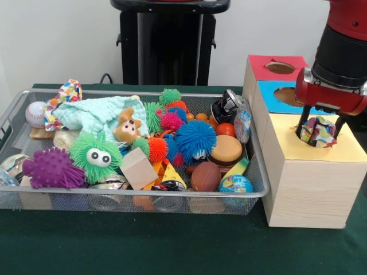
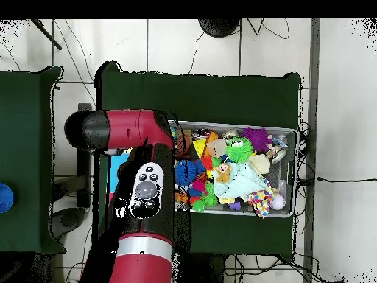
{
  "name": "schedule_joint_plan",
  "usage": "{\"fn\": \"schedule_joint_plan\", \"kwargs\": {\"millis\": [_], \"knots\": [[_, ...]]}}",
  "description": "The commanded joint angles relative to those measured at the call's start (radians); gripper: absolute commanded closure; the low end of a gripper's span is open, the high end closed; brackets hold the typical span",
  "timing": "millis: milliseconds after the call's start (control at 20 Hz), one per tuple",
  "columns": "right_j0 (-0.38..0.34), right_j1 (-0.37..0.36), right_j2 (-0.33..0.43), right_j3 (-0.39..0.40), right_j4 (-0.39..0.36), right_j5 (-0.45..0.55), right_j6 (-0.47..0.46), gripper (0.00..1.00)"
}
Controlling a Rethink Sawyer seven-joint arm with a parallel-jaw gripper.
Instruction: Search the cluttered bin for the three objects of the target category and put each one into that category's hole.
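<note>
While the gripper (image 1: 319, 129) hangs at the frame's right, its jaws are apart, with the patterned cloth (image 1: 317, 132) between them over the yellow box's hole (image 1: 304, 135).

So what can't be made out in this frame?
- Overhead view: the arm hides the gripper and most of the three boxes.
- Front view: the yellow-topped box's hole is plugged by the patterned cloth piece between the gripper fingers; whether they grip it is unclear.
- Front view: bin toys underneath are buried.
</note>
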Motion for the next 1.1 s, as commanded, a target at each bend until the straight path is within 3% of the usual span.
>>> {"fn": "schedule_joint_plan", "kwargs": {"millis": [50,550,1100], "knots": [[-0.058,-0.04,0.022,0.03,-0.016,0.208,0.056,0.0],[-0.063,-0.029,0.037,0.075,-0.013,0.132,0.06,0.0],[-0.064,-0.027,0.029,0.049,-0.023,0.146,0.059,0.0]]}}
